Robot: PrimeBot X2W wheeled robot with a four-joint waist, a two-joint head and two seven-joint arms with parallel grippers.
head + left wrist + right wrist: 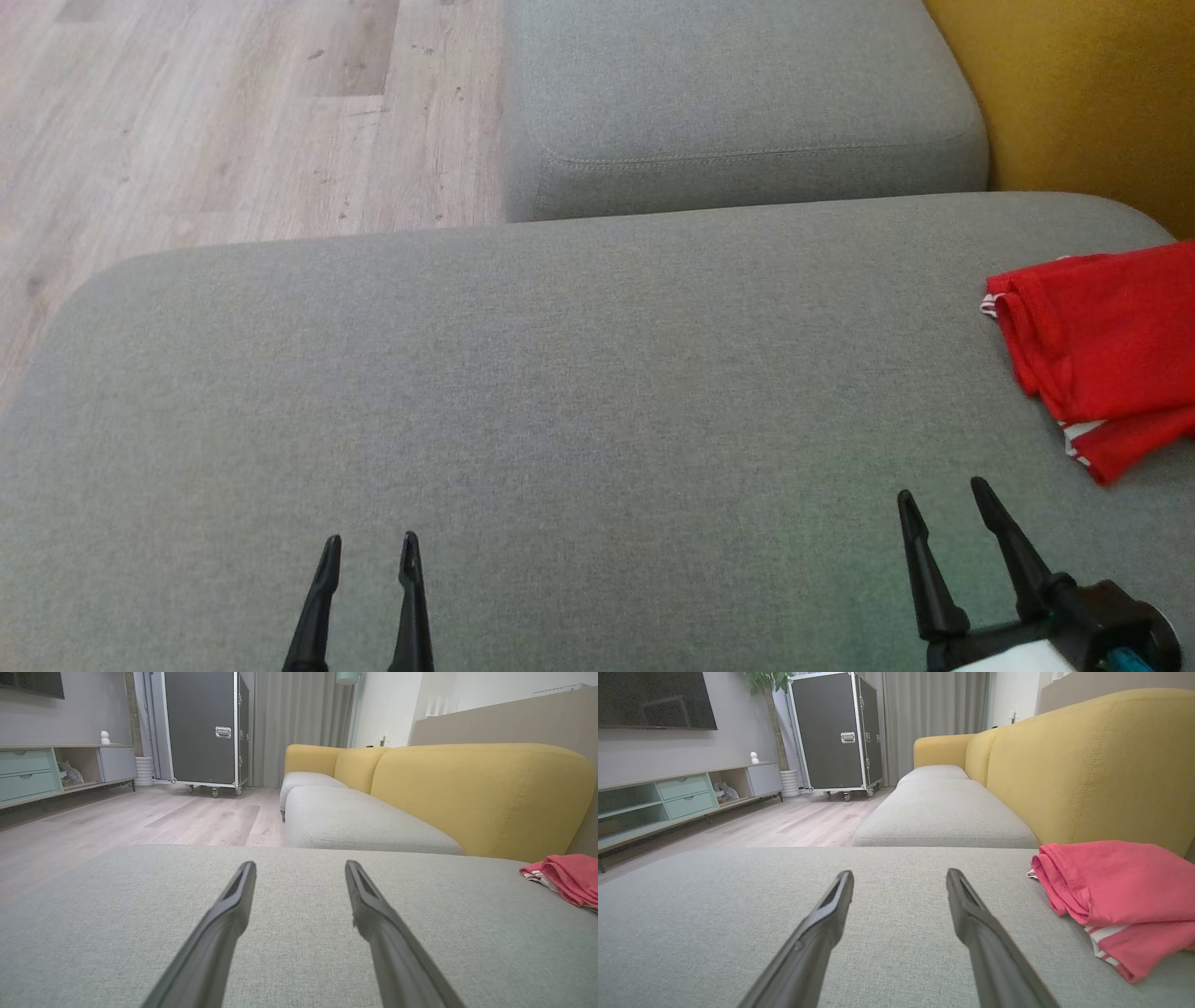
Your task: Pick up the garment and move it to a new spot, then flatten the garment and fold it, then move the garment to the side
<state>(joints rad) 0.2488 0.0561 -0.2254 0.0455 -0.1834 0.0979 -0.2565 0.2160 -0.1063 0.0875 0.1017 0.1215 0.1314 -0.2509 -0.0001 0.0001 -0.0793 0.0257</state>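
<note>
left gripper (371, 541) hovers low over the big grey seat cushion (560, 373), fingers spread, nothing between them. right gripper (941, 490) is the same: fingers apart, empty, tips pointing forward and leaning a bit toward its own right side. the two grippers are well apart from each other, and neither one touches the fabric.

red garment (1102, 355) lies on the same cushion, ahead of the right gripper and off to its right, near it but not touching. it is well apart from the left gripper, far off to that gripper's right. the garment looks folded or bunched into layers, with a rounded folded edge on the side facing the grippers and a white-striped trim showing at the edge nearest the right gripper. its far right part is cut off by the head view's edge, so the full shape is unclear.

beyond both grippers' fingertips is a second grey seat cushion (747, 93). a yellow backrest (1074, 93) sits behind the garment, to the right gripper's right. pale wood floor (233, 112) lies ahead of the left gripper and to its left. in the right wrist view, a black wheeled case (836, 732) stands far ahead, with a low tv cabinet (668, 798) off to the left.
</note>
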